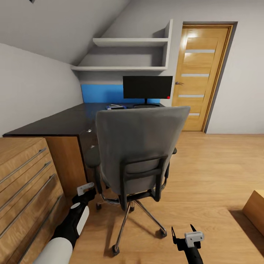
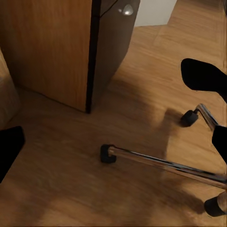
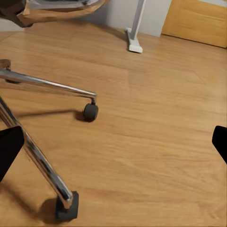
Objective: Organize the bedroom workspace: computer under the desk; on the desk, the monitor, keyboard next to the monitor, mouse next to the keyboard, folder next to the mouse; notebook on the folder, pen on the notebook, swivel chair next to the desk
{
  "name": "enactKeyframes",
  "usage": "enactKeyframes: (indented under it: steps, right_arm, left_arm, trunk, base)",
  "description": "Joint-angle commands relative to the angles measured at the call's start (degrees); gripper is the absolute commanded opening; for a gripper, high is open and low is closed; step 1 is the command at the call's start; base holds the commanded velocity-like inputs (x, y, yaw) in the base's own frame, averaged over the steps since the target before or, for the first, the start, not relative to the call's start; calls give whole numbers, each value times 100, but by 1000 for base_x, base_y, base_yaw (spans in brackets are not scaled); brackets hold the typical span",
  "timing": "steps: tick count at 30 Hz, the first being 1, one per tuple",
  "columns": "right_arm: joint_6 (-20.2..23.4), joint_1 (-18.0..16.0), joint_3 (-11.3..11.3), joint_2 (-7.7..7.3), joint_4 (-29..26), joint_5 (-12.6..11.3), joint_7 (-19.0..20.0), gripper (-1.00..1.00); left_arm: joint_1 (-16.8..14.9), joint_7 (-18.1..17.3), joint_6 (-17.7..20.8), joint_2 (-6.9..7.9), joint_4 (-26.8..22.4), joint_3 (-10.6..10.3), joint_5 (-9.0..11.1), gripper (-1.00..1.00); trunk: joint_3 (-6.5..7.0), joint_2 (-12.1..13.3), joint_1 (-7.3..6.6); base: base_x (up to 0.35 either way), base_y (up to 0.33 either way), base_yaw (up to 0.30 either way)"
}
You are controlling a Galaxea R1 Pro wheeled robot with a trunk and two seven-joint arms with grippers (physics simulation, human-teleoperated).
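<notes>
Both claws hang low over the wood floor (image 1: 220, 165), left claw (image 1: 85, 188) and right claw (image 1: 187, 234) wide open, gripping nothing. Swivel chair (image 1: 139, 146) stands just ahead, back to camera, beside the table (image 1: 66, 123). Monitor (image 1: 147, 87) upright at table's far end; blue folder (image 1: 116, 107) lies left of it.

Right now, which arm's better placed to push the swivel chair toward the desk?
Left, probably. The left claw hangs beside the swivel chair, just below its backrest, desk side. The right claw sits lower, behind the chair's base.
</notes>
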Motion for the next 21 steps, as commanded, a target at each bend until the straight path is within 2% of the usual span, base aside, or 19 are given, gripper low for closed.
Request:
enactKeyframes:
  steps: [1, 6, 21]
  right_arm:
    - [-20, -6, 50, 2, 13, -35, -12, 100]
    - [-20, -6, 50, 2, 10, -35, -12, 100]
    - [-6, -6, 44, 39, 7, -55, -29, 100]
  left_arm:
    - [-1, 1, 30, -5, -11, 7, 39, 100]
    - [-1, -1, 31, -5, -11, 8, 44, 100]
    - [-1, -1, 29, -5, 181, 9, 48, 100]
  trunk:
    - [-6, -2, 0]
    - [-6, -2, 0]
    - [-6, -2, 0]
  base:
    - [83, -57, 0]
    - [15, -24, 0]
    - [-190, -1, 0]
